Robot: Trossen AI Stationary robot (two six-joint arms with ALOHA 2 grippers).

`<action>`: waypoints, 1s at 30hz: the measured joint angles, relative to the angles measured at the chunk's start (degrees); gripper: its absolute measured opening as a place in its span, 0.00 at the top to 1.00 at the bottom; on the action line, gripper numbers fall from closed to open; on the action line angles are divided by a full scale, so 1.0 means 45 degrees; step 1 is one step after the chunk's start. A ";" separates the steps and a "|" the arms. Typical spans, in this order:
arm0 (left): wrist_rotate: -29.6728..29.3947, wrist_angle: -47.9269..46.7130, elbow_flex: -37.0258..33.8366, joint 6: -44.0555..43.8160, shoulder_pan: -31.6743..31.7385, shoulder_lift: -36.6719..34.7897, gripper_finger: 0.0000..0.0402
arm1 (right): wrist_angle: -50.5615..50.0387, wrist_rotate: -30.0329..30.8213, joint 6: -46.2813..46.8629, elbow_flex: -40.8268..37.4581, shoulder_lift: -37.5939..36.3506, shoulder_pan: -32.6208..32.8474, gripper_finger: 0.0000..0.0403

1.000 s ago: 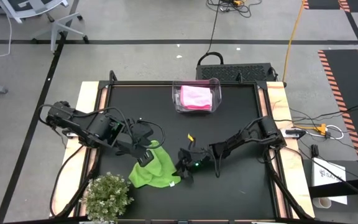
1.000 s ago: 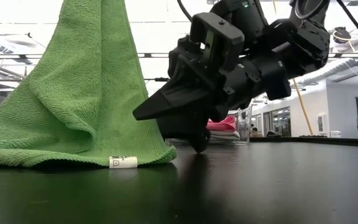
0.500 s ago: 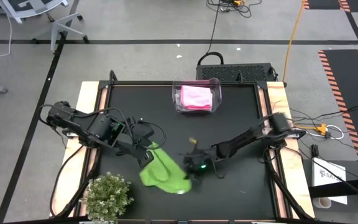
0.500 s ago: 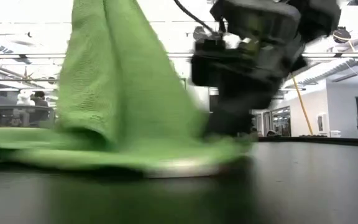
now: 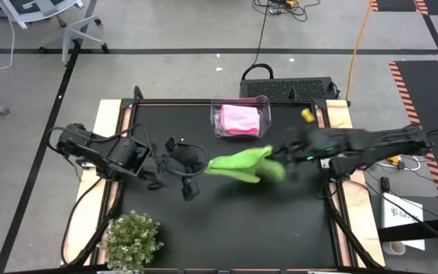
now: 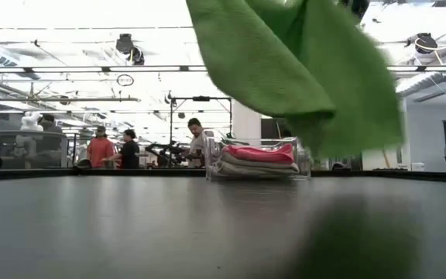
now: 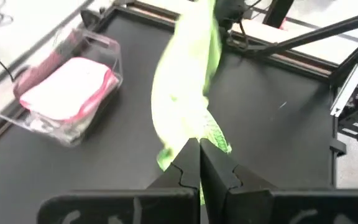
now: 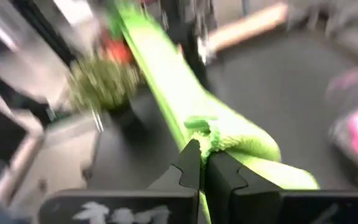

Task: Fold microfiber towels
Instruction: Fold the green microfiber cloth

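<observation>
- The lime green towel [image 5: 240,165] hangs in the air above the middle of the black surface [image 5: 280,221], stretched between the two arms and well clear of the top.
- The left claw [image 7: 199,163] has its fingers pressed together on one edge of the green cloth, near the surface's left-centre.
- The right claw [image 8: 202,163] pinches the opposite edge, bunching a small knot of fabric between its fingers, and stands out toward the right rim of the surface.
- From table height the towel [image 6: 308,70] droops in a loose curtain, its lower hem off the surface, so it looks light and very limp.
- A pink towel [image 5: 239,118] lies folded inside the clear plastic bin [image 5: 219,125] at the far edge; a white layer appears to sit beneath it.
- A small bushy plant [image 5: 131,240] stands at the near left corner, apart from the cloth.
- Handling judgement: the microfiber is soft, sags wherever unsupported, and will likely cling slightly to the surface rather than slide.
- The best hold is at two corners of one edge, pulled taut, so the cloth can be laid flat before folding; a bunched mid-edge pinch risks a crooked, wrinkled lay.
- People stand in the room far behind the bin.
</observation>
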 joint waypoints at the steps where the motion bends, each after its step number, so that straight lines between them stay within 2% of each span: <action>1: -0.0036 0.0057 0.0000 0.0135 0.0063 0.0006 1.00 | 0.0093 0.0250 -0.0160 0.0003 -0.0621 -0.0002 1.00; 6: -0.0727 -0.0649 0.0000 -0.0339 0.0311 0.0006 1.00 | -0.0182 0.0897 -0.0213 0.0016 -0.2259 0.0206 1.00; 12: -0.1628 -0.1249 0.0000 -0.1266 0.0594 0.0527 1.00 | -0.0994 0.0110 0.0494 0.0018 -0.1407 0.0716 1.00; 16: -0.2302 -0.1501 -0.0005 -0.0935 0.1061 0.0856 1.00 | -0.1826 -0.0842 -0.0132 0.0007 -0.0837 0.0700 1.00; 26: -0.2080 -0.2380 -0.0005 -0.0803 0.1909 0.0846 1.00 | -0.4400 0.0111 -0.0072 0.0280 -0.2225 -0.0465 1.00; 30: -0.1828 -0.2363 -0.0005 -0.0964 0.1925 0.0846 1.00 | -0.4505 0.0448 0.0037 0.0700 -0.2492 -0.0672 1.00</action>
